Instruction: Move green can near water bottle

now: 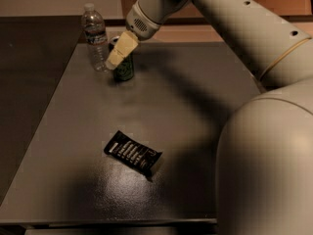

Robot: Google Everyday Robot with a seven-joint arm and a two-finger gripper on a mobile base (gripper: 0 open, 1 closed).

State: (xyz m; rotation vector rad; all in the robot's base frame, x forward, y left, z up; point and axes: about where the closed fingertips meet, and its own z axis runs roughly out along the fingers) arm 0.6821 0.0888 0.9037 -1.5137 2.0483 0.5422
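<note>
The can [126,68] stands upright on the dark counter [195,106], far back towards its left corner. Just beside it on the left is the bottle [96,38], also upright, its white cap well above the can's top. The two are very close. The pale tip of the hand crosses the space between them, so I cannot tell whether they touch.

The hand [119,54] is down at the can, slanting from upper right to lower left. Its cream-coloured end lies across the can's upper left side and hides part of the silver top. I cannot tell from here whether it is clamped on the can or loose around it. The can's base looks to be sitting on the counter.

The arm [220,18] reaches in from the right, a thick off-white tube running down from the upper right to the hand. Its rounded bulk fills the lower right of the scene and casts a broad shadow over the middle of the counter.

Much nearer to me, well apart from the can and bottle, a flat black packet [133,152] with white print lies at an angle on the counter.
</note>
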